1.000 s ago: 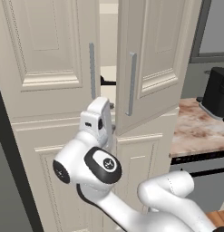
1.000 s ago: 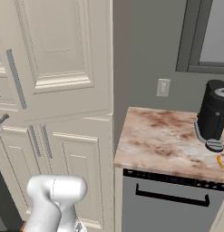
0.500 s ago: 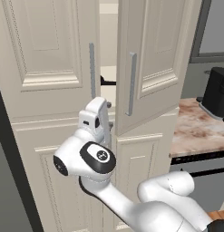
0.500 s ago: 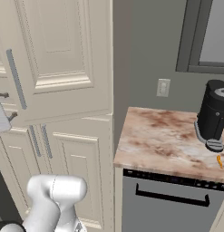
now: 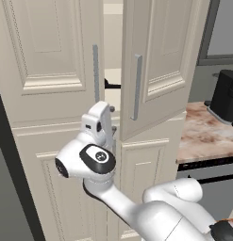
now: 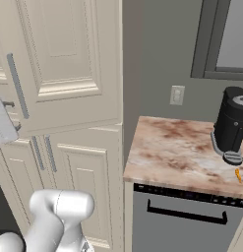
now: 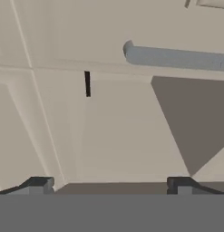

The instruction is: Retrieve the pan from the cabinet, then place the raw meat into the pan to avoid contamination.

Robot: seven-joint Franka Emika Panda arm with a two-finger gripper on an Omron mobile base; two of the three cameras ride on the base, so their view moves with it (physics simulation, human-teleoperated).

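I am holding the gripper (image 7: 109, 183) wide apart before the cabinet (image 5: 52, 70) at frame centre, needing to swing the right door (image 5: 160, 61) wider to reach the pan (image 5: 112, 85).

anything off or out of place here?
Only the cabinet: its upper right door stands partly swung out, showing the black pan handle in the gap. The raw meat lies on the counter. Nothing looks spilled or damaged.
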